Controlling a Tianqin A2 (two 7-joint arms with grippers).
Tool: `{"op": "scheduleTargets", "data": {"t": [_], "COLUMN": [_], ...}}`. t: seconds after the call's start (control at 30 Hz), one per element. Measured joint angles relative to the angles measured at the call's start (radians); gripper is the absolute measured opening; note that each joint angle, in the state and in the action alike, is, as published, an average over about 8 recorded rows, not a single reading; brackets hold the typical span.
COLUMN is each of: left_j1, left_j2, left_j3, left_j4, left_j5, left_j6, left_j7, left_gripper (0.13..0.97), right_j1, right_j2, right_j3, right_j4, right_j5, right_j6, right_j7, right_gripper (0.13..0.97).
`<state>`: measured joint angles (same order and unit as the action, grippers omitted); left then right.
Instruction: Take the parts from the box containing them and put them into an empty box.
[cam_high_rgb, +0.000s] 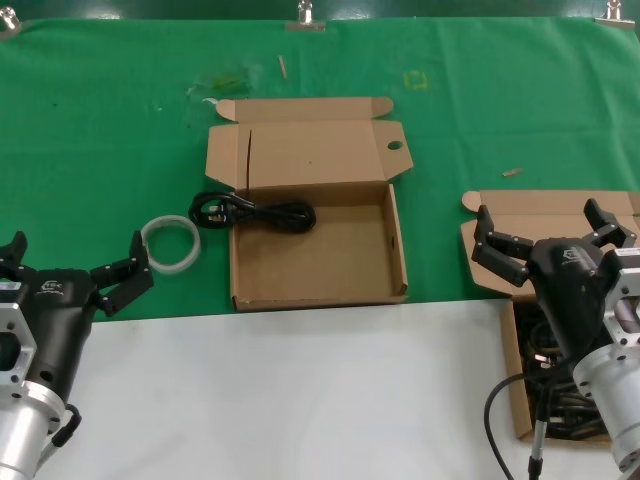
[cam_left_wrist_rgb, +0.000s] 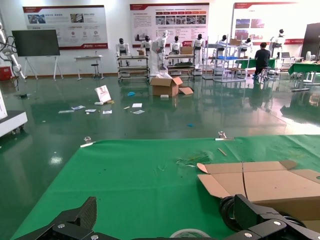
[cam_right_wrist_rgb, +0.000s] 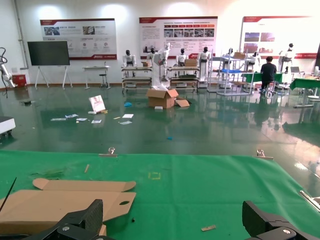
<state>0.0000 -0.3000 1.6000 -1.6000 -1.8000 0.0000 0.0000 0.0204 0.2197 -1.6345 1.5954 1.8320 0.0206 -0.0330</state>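
Note:
The empty box (cam_high_rgb: 318, 296) lies open mid-table, its raised lid showing a tab with a round hole (cam_high_rgb: 395, 146). One black power cord (cam_high_rgb: 255, 212) rests across the box's back left corner, its coil hanging outside the wall. The box containing the parts (cam_high_rgb: 517, 398) sits at the right edge, with dark cords (cam_high_rgb: 548, 350) inside, mostly hidden by my right arm. My right gripper (cam_high_rgb: 547, 232) hovers open above it. At lower left my left gripper (cam_high_rgb: 72, 262) is open too, near the white ring. The left wrist view shows the cord (cam_left_wrist_rgb: 227, 210) just beyond one finger (cam_left_wrist_rgb: 250, 214).
A white translucent ring (cam_high_rgb: 172, 243) lies on the green cloth left of the empty box. The cloth ends at a white table strip (cam_high_rgb: 300, 390) in front. Small scraps (cam_high_rgb: 512, 172) and clips (cam_high_rgb: 305, 22) dot the cloth's far part.

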Motion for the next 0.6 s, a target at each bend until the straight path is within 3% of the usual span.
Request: {"op": "scheduleTargets", "data": {"t": [0.6], "left_j1": [0.000], "left_j2": [0.000], "left_j3": [0.000], "left_j4": [0.000], "left_j5": [0.000], "left_j6": [0.000], "left_j7": [0.000], "left_gripper": [0.966], "right_j1": [0.000], "right_j2": [0.000], "right_j3": [0.000], "right_j4": [0.000], "right_j5": [0.000], "right_j6": [0.000], "right_j7": [0.000], "right_gripper": [0.966]}}
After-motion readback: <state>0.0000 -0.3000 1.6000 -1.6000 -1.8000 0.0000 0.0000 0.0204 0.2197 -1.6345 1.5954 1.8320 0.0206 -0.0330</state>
